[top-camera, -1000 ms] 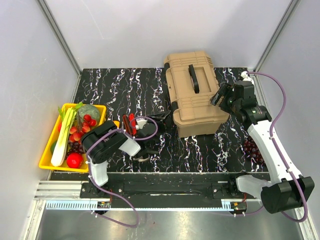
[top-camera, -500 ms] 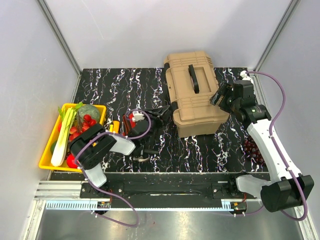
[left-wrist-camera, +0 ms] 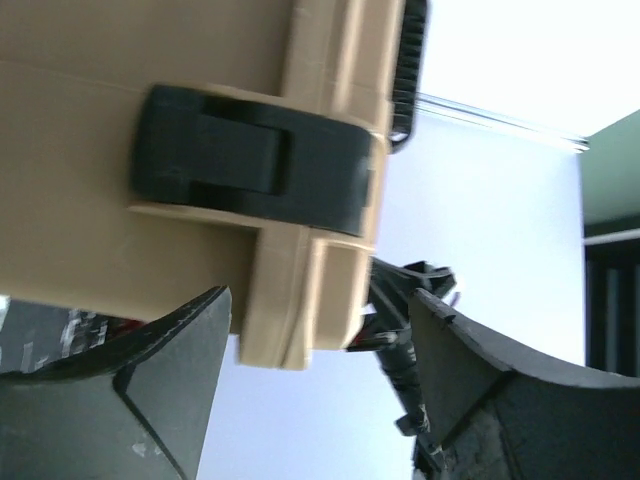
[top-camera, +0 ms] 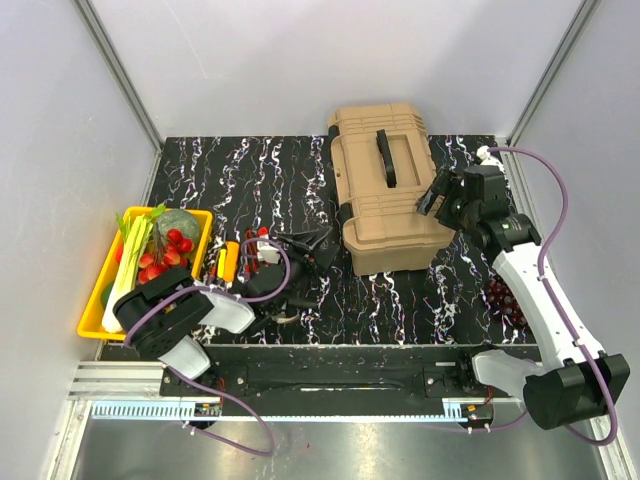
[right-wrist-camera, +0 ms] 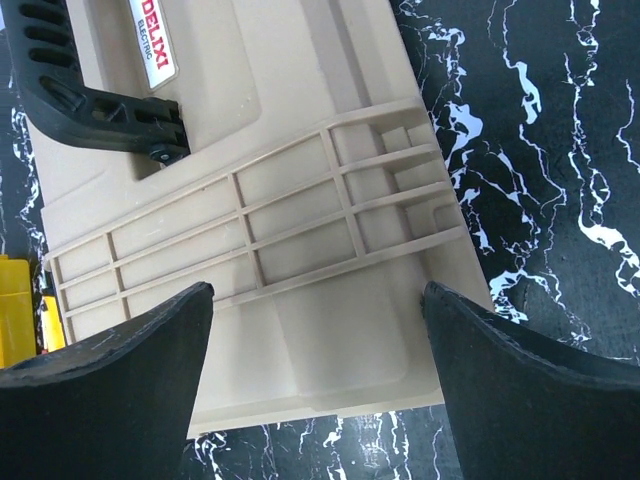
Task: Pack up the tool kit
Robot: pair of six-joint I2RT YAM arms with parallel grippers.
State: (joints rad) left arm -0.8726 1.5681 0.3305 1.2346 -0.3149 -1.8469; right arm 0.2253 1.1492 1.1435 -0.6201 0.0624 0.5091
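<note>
2 grippers, both open, nothing held. Large tan plastic toolbox [top-camera: 395, 215] sits closed at rear-centre of black white-veined tabletop [top-camera: 240, 180], black top handle [top-camera: 387, 158] standing up from lid. L gripper [left-wrist-camera: 318, 300]: jaws apart, low, facing black side latch [left-wrist-camera: 250, 160] on the box, latch looks flush. R gripper [right-wrist-camera: 315, 290]: fingers spread wide just beside box's right side, wrist cam looks across ribbed lid. Small red-handled tools [top-camera: 262, 245] + orange-handled tool [top-camera: 230, 258] lie on tabletop betw box and yellow veg tray [top-camera: 90, 318], near L arm.
</note>
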